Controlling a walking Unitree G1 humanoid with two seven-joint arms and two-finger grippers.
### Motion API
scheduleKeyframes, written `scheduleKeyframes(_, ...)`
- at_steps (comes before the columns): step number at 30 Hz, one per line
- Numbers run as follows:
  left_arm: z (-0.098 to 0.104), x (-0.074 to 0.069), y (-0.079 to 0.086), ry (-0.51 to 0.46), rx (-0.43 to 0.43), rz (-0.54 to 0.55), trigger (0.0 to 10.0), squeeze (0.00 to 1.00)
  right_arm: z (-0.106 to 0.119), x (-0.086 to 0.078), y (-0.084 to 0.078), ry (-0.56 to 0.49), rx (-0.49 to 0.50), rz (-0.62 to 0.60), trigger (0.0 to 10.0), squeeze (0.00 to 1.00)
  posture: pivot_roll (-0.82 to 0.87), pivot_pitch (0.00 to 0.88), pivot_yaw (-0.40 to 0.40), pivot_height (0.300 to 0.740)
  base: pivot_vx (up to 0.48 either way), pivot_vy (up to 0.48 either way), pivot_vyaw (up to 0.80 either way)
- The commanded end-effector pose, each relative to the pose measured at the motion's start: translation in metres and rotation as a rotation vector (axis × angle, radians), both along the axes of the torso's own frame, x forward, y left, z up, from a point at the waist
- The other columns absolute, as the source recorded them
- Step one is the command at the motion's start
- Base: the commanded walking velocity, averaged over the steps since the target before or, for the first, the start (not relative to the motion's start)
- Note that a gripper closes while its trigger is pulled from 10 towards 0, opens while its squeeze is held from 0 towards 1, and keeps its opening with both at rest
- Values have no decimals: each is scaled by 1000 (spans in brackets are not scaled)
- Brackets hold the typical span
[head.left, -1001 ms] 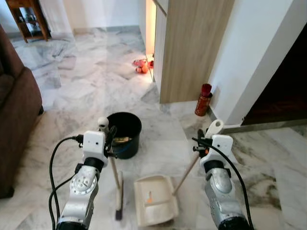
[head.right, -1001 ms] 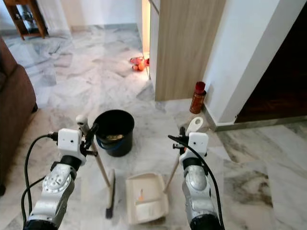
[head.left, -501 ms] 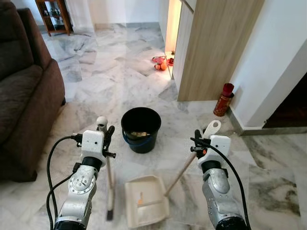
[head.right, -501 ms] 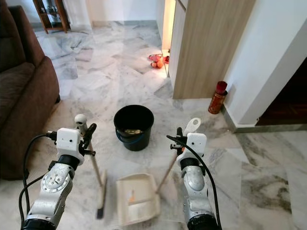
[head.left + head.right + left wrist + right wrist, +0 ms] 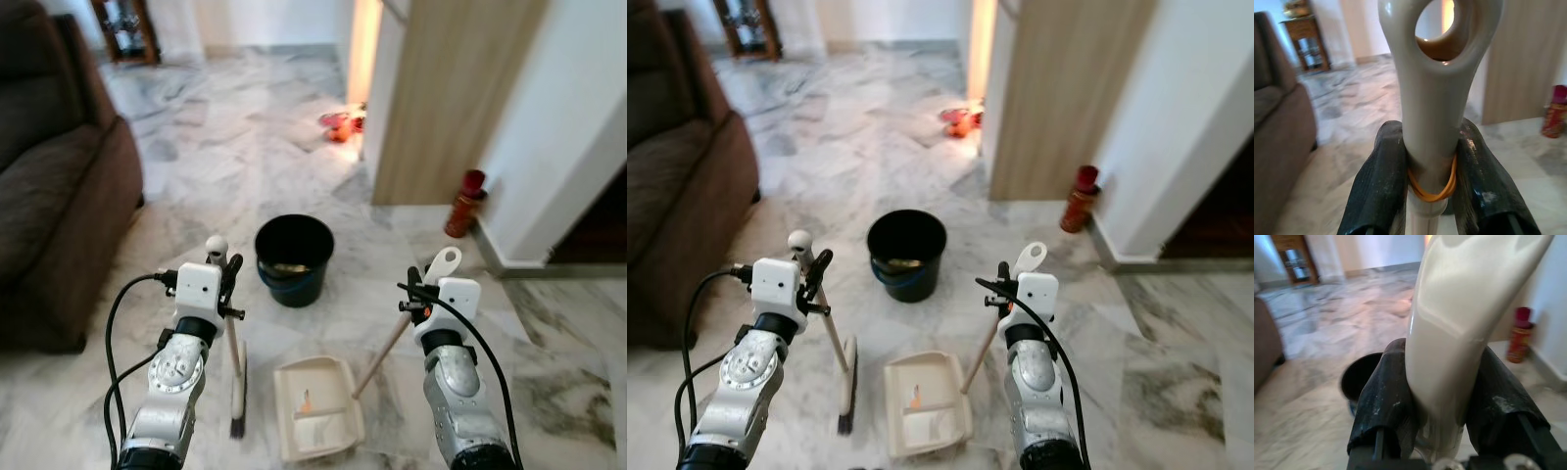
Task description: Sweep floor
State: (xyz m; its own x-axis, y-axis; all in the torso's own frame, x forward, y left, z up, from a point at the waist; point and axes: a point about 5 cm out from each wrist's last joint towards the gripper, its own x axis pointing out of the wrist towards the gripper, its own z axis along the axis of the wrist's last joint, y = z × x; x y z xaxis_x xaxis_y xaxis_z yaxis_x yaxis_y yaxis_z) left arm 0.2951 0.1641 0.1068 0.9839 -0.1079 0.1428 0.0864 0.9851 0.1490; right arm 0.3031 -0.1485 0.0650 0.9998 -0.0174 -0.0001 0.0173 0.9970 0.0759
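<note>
My left gripper (image 5: 227,278) is shut on the cream handle of a short broom (image 5: 235,370), whose dark bristles rest on the marble floor. In the left wrist view both black fingers (image 5: 1380,181) clamp the handle (image 5: 1431,122) just above an orange rubber band. My right gripper (image 5: 419,291) is shut on the long handle of a cream dustpan (image 5: 315,421) that lies flat on the floor between the arms, with a small orange scrap inside. The right wrist view shows the pan handle (image 5: 1449,333) squeezed between the fingers.
A black bucket (image 5: 293,258) with some debris in it stands just beyond the pan. A brown sofa (image 5: 54,206) is on the left. A wooden cabinet (image 5: 441,98), a red bottle (image 5: 463,203) by the white wall and red-orange items (image 5: 338,125) lie farther off.
The camera has shifted a little, so the whole scene slid slightly. Both grippers keep their hold on broom and dustpan; the pan sits a bit more to the right in view.
</note>
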Motion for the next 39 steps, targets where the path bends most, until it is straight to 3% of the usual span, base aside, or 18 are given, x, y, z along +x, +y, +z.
scheduleKeyframes(1,4,2,3,-13,21,16,10000,0,9,4,3,-36,34,8,10000,0,141,57,10,740,285,0,0)
scheduleKeyframes(26,4,2,2,-10,17,15,10000,0,9,5,5,-37,17,21,10000,0,145,56,9,740,299,0,129)
scheduleKeyframes(39,5,5,2,-10,15,11,10000,0,14,9,2,-51,21,3,10000,0,141,72,14,740,0,0,0)
